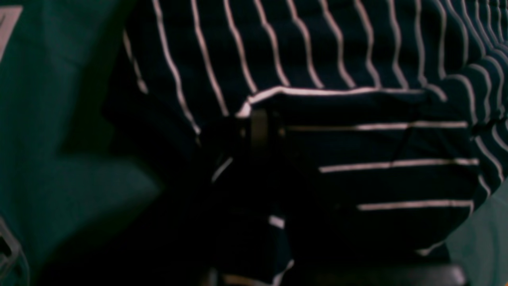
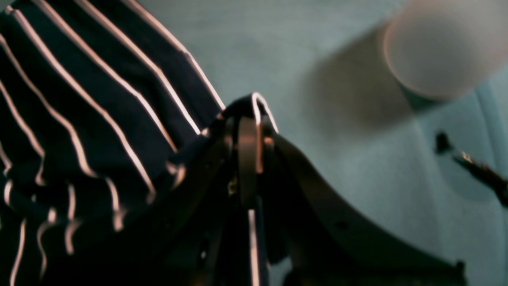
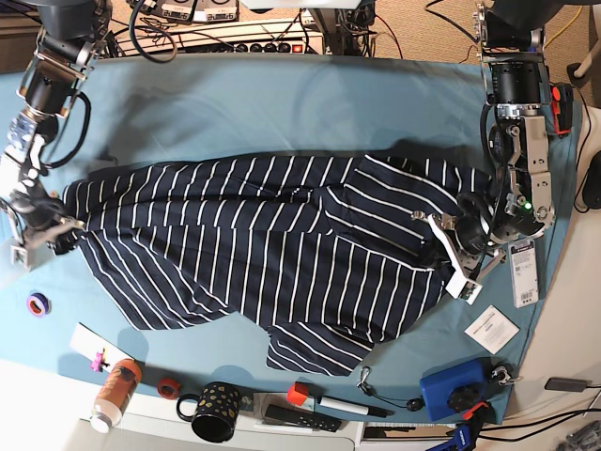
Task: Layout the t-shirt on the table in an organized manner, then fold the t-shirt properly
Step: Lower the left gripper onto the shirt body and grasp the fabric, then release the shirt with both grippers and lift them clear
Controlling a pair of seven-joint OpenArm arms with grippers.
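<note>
A: Where's the shirt [image 3: 263,254]?

B: Spread wide across the middle of the bench [image 3: 282,103], rumpled, stripes running diagonally.

A: And the left fingers [image 1: 258,127]?

B: Pinched together on a fold of the shirt at its edge.

A: The right fingers [image 2: 248,131]?

B: Also clamped on shirt fabric, at the opposite end, cloth bunched over them.

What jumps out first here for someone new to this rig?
The striped t-shirt dominates, spread crumpled across the middle of the teal table, not yet folded. Each arm pinches an end of it: the right gripper at the base view's left edge, the left gripper at its right, both shut on fabric. A row of clutter lines the near edge, including a black dotted mug and an orange bottle.
</note>
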